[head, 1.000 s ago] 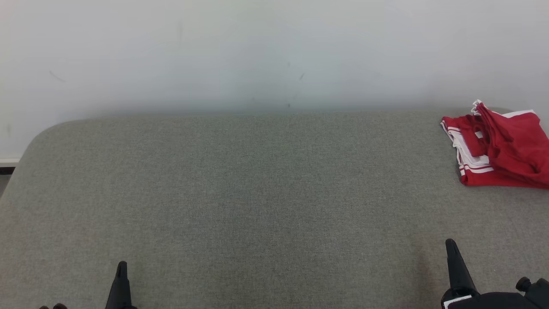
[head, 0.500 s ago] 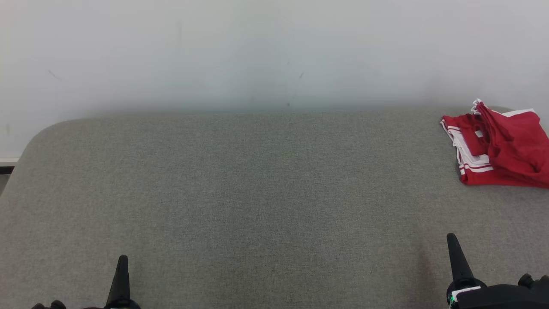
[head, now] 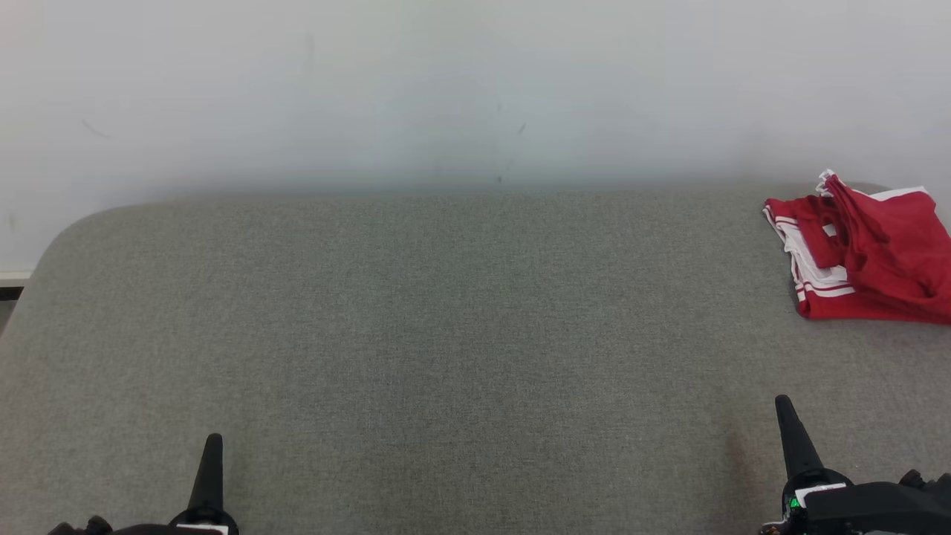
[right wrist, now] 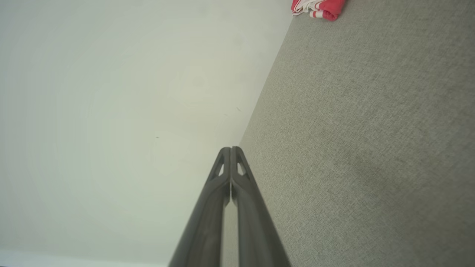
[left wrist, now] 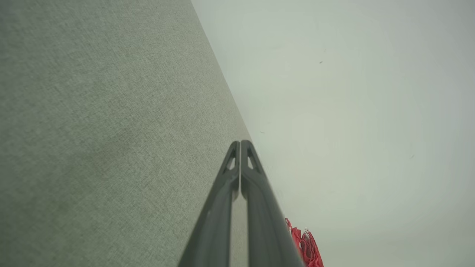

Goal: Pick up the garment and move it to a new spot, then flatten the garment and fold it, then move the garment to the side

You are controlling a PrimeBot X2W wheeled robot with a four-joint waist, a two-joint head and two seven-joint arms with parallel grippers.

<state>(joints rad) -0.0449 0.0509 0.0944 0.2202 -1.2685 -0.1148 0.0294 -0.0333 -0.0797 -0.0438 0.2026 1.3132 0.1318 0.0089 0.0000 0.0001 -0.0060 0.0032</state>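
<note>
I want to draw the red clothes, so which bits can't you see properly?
Red garment, head view: its right part is cut off by the picture's right edge.
Left wrist view: the left claw and the bottom edge hide most of it.
Right wrist view: it is tiny and cut by the top edge.
What kind of garment it is: cannot tell.

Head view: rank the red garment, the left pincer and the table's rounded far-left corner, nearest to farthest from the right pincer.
1. red garment, far right, beyond the right pincer.
2. left pincer, near left, opposite side.
3. table's rounded corner, far left.
</note>
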